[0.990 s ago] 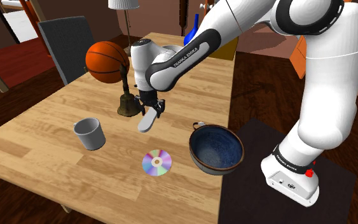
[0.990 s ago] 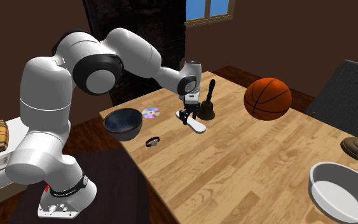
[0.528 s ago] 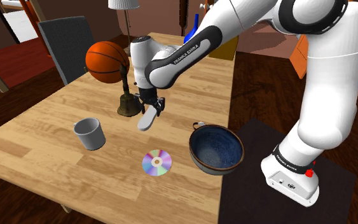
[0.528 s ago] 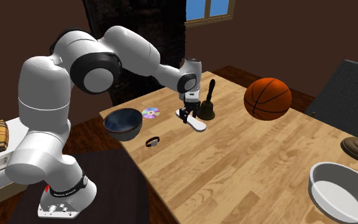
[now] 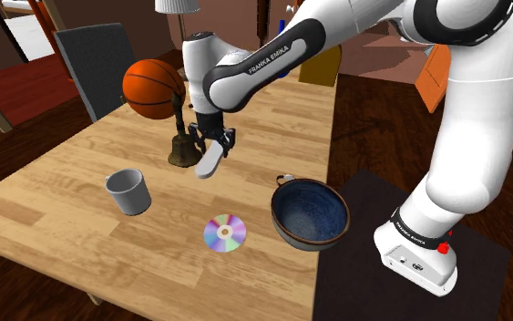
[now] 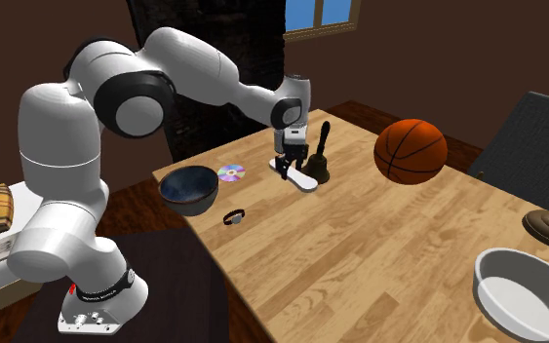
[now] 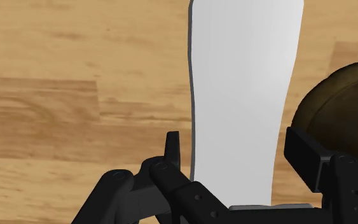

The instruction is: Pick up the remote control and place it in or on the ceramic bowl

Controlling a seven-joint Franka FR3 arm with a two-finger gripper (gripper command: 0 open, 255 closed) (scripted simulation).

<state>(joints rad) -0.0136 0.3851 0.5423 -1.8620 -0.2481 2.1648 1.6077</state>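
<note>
Shoulder view is taken up mostly by the wooden desk (image 5: 81, 210), over which the white arm (image 5: 272, 55) is stretched. Near the desk's edge at that view's lower right, the dark blue bowl (image 5: 311, 215) is set upright, and nothing is seen in it. The white remote (image 5: 209, 164) is pinched near one end by the black pincer (image 5: 216, 142), so that its long axis is held roughly level, just beside a dark bell (image 5: 183, 146). It is judged to be lifted clear of the wood. In the wrist view, the fingers (image 7: 174, 153) are pressed against the remote's two long edges. The bowl is placed well apart from the pincer, toward the shoulder view's lower right. A carry in that direction is judged to be needed, with the remote raised above the rim.
</note>
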